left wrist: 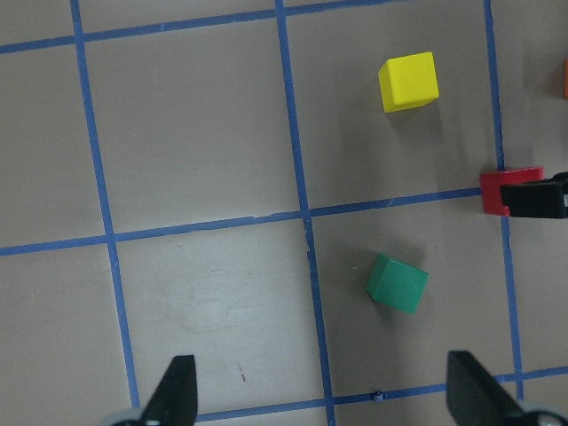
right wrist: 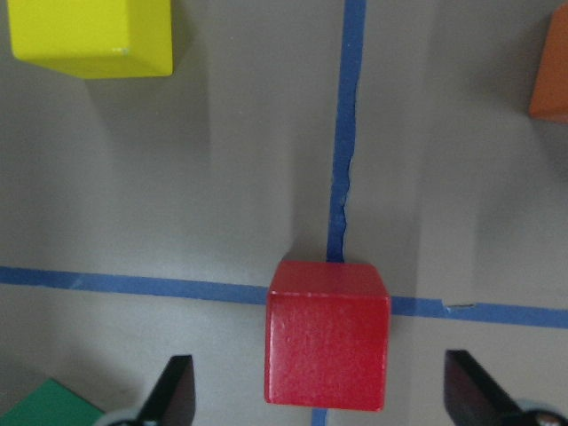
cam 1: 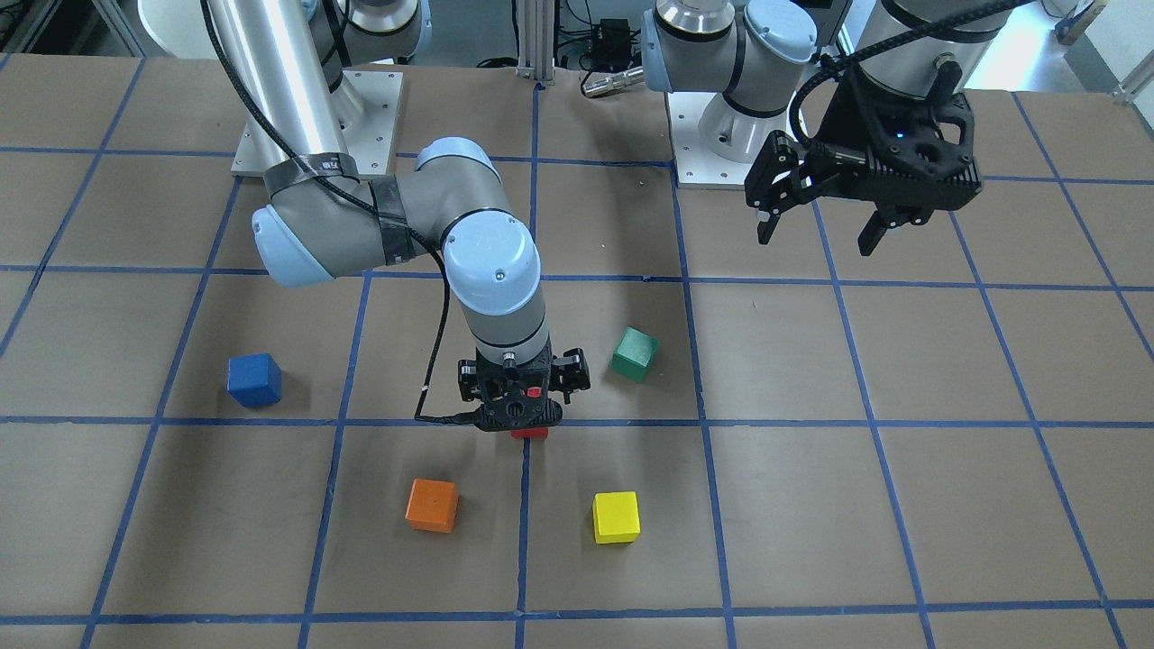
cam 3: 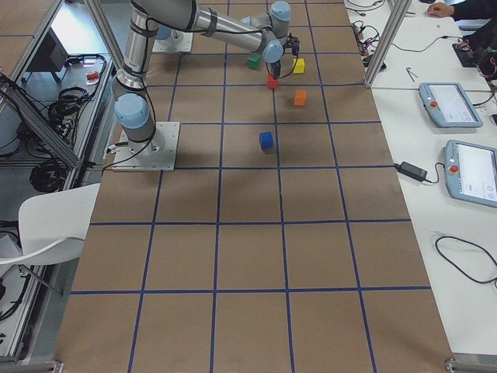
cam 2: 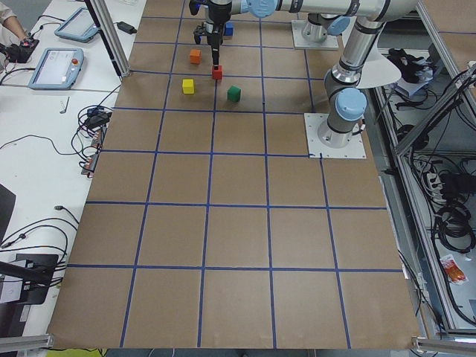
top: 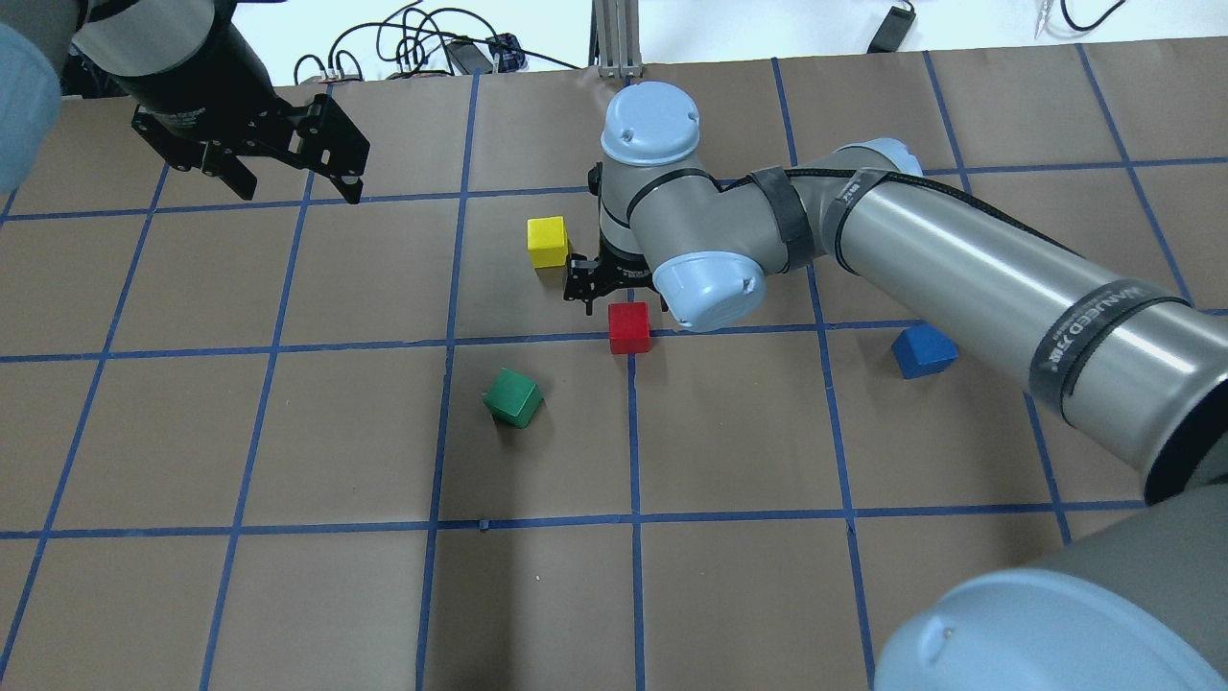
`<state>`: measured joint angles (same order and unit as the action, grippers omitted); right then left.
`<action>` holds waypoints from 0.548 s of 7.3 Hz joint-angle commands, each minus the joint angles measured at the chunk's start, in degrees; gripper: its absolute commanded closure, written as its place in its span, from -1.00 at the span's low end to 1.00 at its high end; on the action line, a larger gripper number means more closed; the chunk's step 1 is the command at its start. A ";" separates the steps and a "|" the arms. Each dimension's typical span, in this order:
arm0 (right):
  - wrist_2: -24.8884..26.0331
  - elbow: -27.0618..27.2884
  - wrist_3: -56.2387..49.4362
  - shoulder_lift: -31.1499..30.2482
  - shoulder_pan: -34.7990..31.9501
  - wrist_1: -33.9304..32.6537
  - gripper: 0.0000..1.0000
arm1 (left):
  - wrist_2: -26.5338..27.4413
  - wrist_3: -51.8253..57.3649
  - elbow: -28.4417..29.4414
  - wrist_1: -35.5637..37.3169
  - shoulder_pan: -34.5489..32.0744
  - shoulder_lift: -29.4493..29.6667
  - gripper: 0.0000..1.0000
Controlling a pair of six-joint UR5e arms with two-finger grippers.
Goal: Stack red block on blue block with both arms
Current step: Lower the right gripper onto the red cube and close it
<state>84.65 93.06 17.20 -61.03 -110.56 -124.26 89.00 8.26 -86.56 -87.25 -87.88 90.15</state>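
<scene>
Two claws gape wide: the right gripper (right wrist: 321, 383) over the red block (right wrist: 327, 333) mid-table, which is half-hidden from the front; the left gripper (cam 1: 819, 236) hangs raised. The blue block (top: 923, 351) sits apart, toward the table's right end.

Brown tabletop (cam 1: 902, 451) w/ blue tape grid. Green cube (cam 1: 635, 353) sits skewed to grid; yellow cube (cam 1: 616, 517) & orange cube (cam 1: 432, 505) in adjacent squares.

Bare brown bench (top: 288, 432) flanks the small red cube (right wrist: 327, 333). The yellow cube (right wrist: 89, 35), green cube (right wrist: 49, 404) and orange cube (right wrist: 550, 71) stand well clear of it.
</scene>
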 commanded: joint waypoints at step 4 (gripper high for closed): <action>0.34 0.02 -0.68 2.31 -0.10 -1.67 -0.92 | 3.11 -1.05 5.24 -1.41 0.08 3.36 -1.00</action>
<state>84.94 93.15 16.78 -59.30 -110.65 -124.85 91.87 7.52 -83.54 -86.63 -87.84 92.19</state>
